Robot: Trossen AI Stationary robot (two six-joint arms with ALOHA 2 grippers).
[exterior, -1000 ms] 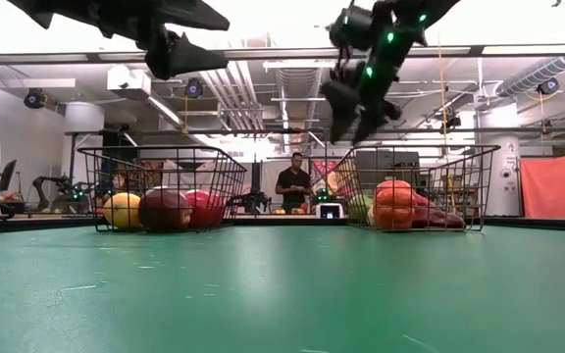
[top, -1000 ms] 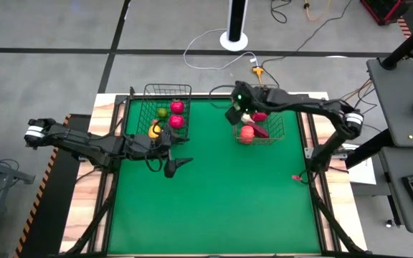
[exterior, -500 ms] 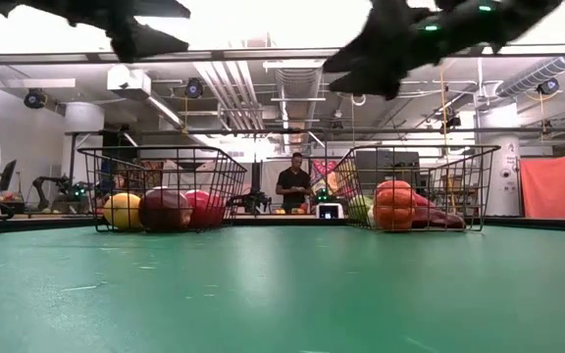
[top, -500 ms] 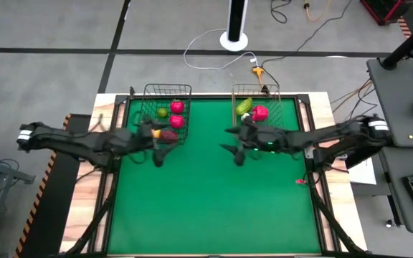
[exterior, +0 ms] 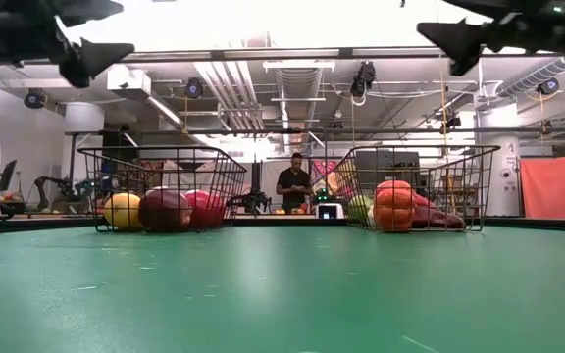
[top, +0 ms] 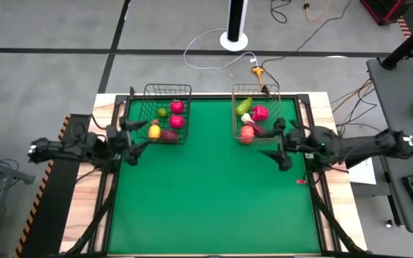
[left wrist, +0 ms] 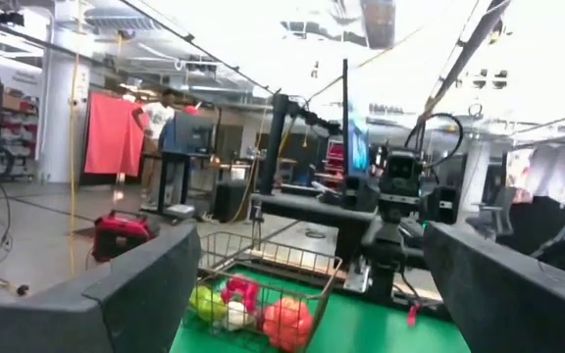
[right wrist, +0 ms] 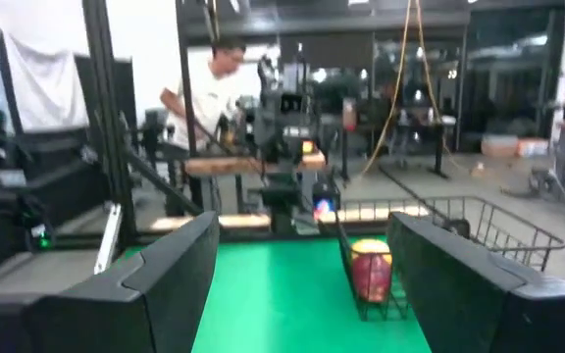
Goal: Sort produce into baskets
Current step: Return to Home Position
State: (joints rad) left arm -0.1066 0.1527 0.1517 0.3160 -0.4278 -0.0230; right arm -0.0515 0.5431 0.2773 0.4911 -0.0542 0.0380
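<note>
The black wire basket (top: 167, 113) stands at the table's far left and holds yellow, green, red and dark red produce (top: 176, 121). The copper-brown wire basket (top: 257, 119) stands at the far right and holds green, magenta, white and orange-red produce (top: 247, 132). My left gripper (top: 130, 141) is open and empty, above the table's left edge, just left of the black basket. My right gripper (top: 279, 146) is open and empty, above the table just near of the copper basket's near right corner. In the low view both grippers hang high, the left (exterior: 98, 31) and the right (exterior: 441, 22).
A small red object (top: 297, 178) lies at the table's right edge. The green mat (top: 206, 193) is bare in the middle and near part. A person (exterior: 293, 183) stands in the room beyond the far edge.
My left gripper has drawn back toward the table's left edge, away from the black basket's near side. My right gripper has left the copper basket, swung out over the mat's middle, then gone toward the table's right edge. The produce and the baskets have stayed put.
</note>
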